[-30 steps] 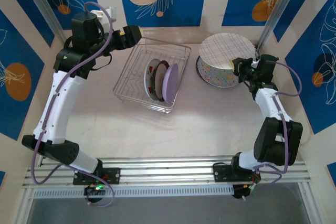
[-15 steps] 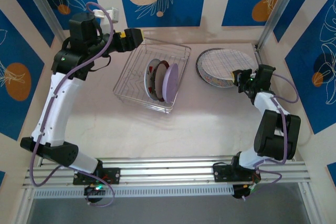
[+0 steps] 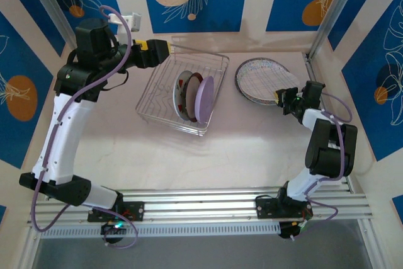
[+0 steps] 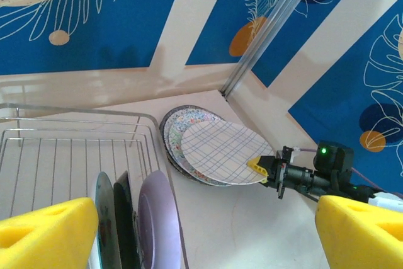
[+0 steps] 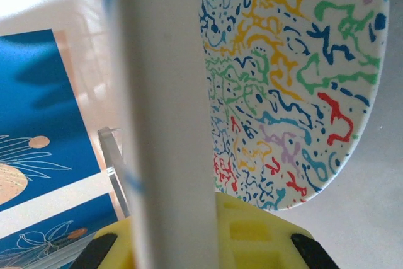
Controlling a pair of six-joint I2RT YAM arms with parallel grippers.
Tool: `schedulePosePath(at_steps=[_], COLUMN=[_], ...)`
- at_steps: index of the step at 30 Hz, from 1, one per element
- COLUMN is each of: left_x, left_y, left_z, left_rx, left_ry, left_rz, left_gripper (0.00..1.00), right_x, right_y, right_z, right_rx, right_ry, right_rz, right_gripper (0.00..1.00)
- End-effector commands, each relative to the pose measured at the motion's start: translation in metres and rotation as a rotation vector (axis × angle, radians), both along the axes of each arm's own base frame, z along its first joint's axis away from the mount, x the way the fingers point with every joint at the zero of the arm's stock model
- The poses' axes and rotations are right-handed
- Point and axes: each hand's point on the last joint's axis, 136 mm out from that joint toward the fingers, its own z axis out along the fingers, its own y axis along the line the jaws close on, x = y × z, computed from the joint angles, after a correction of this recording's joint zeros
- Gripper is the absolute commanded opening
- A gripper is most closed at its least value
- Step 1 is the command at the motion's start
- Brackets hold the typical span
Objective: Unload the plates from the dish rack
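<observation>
Plates (image 3: 187, 92) upright in silver wire dish rack (image 3: 153, 89), lilac plate (image 3: 204, 100) rightmost

White arms (image 3: 63, 124), black joints (image 3: 327, 149), lilac cables (image 3: 119, 14)

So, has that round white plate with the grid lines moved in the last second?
Yes. The white grid-lined plate has sunk down onto the stacked plates beside the silver wire dish rack, still in the right pincer.

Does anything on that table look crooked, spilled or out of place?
Only slightly: the grid-lined plate sits off-centre on the stack of plates, shifted toward the right gripper, which pinches its rim. The three plates in the dish rack stand upright; nothing looks spilled or broken.
</observation>
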Motion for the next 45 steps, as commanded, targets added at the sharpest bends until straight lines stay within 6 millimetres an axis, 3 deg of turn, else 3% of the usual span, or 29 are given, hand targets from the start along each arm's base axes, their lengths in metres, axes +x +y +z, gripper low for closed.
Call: schedulePosePath(at_steps=[1,10,27,45], left_x=[-0.013,-0.013,-0.016,-0.013], left_y=[-0.005,-0.006,-0.005,-0.005], left_z=[-0.002,-0.006,-0.003,-0.004], left_rx=[0.017,0.008,-0.007,-0.011], left_ry=[-0.003,0.017,0.022,0.026], left_rz=[-0.048,-0.045,-0.04,-0.036], left_gripper=[0.89,0.89,0.89,0.89], right_x=[0.017,0.022,0.018,-0.002], right_y=[0.0,0.002,-0.001,-0.007], right_z=[0.024,0.007,-0.006,-0.024], right_rx=[-0.023,-0.002,-0.009,-0.069], right_ry=[-0.109,-0.069,0.147,0.436], right_rz=[0.041,0.059,0.056,0.085], right_gripper=[0.0,0.06,0.55,0.59])
